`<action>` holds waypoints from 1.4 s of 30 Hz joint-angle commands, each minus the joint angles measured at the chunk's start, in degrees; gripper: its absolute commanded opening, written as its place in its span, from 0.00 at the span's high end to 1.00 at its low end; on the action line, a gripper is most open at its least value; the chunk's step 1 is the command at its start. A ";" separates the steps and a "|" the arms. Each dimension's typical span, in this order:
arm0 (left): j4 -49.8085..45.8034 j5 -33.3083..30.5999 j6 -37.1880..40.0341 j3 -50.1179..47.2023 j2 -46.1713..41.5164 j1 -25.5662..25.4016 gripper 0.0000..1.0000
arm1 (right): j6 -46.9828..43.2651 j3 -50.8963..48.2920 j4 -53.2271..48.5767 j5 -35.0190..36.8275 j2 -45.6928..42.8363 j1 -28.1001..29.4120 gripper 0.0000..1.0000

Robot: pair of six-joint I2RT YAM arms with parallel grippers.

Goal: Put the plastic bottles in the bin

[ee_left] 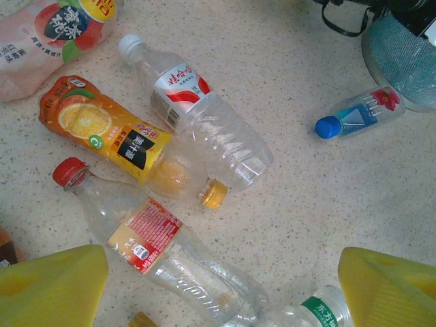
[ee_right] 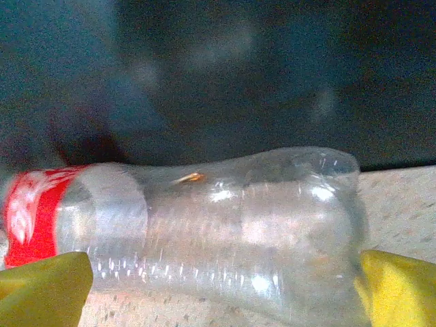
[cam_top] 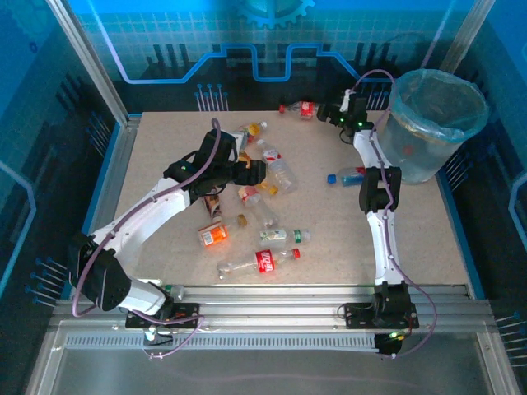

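Left hand [ee_left: 223, 253] wide open, empty, above red-capped clear bottle [ee_left: 170, 262] in mid-desk [cam_top: 445, 239] clutter. Orange juice bottle [ee_left: 116, 139] lies just beside it. Right hand [ee_right: 223, 259] open, straddling red-label bottle [ee_right: 204, 218] at far edge. Bin [cam_top: 412, 158] far right, blue-capped bottle [cam_top: 350, 175] near its base.

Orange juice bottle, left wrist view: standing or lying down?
Lying down: the orange juice bottle rests lengthwise on the table, yellow cap pointing sideways.

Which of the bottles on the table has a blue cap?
The small clear bottle lying alone beside the bin; the others near it have red, yellow or white caps.
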 commanded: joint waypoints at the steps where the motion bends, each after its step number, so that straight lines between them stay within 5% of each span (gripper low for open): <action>1: 0.13 1.47 -0.62 0.26 -0.23 0.32 0.11 | -2.59 -6.00 4.85 -7.23 -5.12 0.30 0.01; 8: 0.78 1.25 0.06 -1.29 -1.34 0.42 0.11 | -5.29 -9.99 4.57 -16.02 -8.54 1.54 0.06; 16: 2.16 0.98 0.67 -2.78 -2.18 0.40 0.11 | -7.71 -33.48 18.68 -20.89 -23.52 3.60 0.11; 25: 3.12 0.23 0.91 -4.93 -3.69 0.45 0.11 | -14.46 -45.78 18.58 -23.86 -35.31 6.90 0.14; 29: 3.93 -0.41 1.21 -5.94 -4.99 0.48 0.11 | -21.35 -37.68 6.69 -12.18 -32.32 9.10 0.08; 32: 3.83 -0.37 1.16 -5.95 -5.26 0.48 0.11 | -24.59 -20.81 -6.74 -2.36 -23.44 10.39 0.03; 37: 3.58 -0.07 0.60 -6.30 -6.26 0.49 0.11 | -25.94 6.66 -21.37 1.74 -7.41 11.36 0.01; 42: 2.24 -0.39 0.88 -6.48 -7.67 0.47 0.11 | -27.92 4.01 -17.39 5.58 -6.13 12.23 0.00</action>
